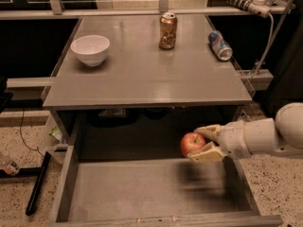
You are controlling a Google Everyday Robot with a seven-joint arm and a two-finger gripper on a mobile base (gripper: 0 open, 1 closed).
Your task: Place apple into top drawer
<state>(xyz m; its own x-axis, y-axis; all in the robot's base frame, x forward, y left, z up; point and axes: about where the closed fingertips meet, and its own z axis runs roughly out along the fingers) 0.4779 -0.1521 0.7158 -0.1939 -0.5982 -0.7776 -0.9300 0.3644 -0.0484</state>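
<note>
The white bowl (90, 49) stands on the left of the grey tabletop (142, 79). An upright brown can (168, 30) stands at rear centre. Below the tabletop, the top drawer (64, 183) is pulled open, its bottom bare. The apple (191, 143) is above the right rear part of the drawer, clear of its bottom. The gripper (202, 144) reaches in from the right, both fingers (207, 155) clamped on the apple. A blue can (220, 45) lies on its side at the tabletop's right edge.
</note>
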